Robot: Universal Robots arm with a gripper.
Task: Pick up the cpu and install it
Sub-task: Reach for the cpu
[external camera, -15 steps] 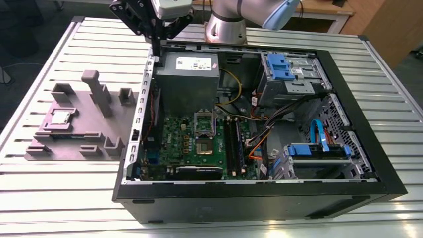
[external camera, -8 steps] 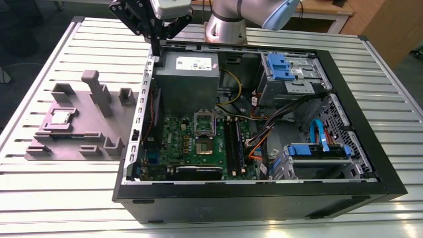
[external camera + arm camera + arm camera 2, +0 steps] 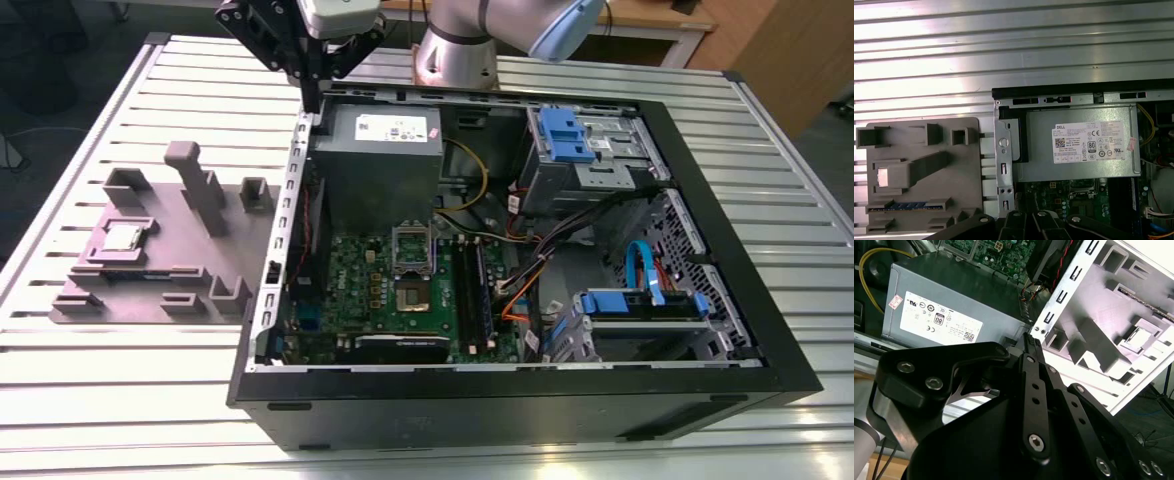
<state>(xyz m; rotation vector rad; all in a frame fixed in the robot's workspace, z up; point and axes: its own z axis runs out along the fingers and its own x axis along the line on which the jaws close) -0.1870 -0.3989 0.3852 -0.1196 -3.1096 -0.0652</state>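
Ribbed aluminium desk [image 3: 80, 380] is loaded with an open black computer case [image 3: 534, 400] and a grey moulded fixture tray [image 3: 174, 290], side by side. Risk, as judged: the case's perforated metal side wall [image 3: 287, 230] or the tray's upright posts [image 3: 200, 190] could be clipped, since the black pincer [image 3: 312, 100] is held just above that wall's end. Pincer is seen closed, empty, touching nothing. Small silvery square cpu [image 3: 127, 237] is seated in a tray pocket, well apart.
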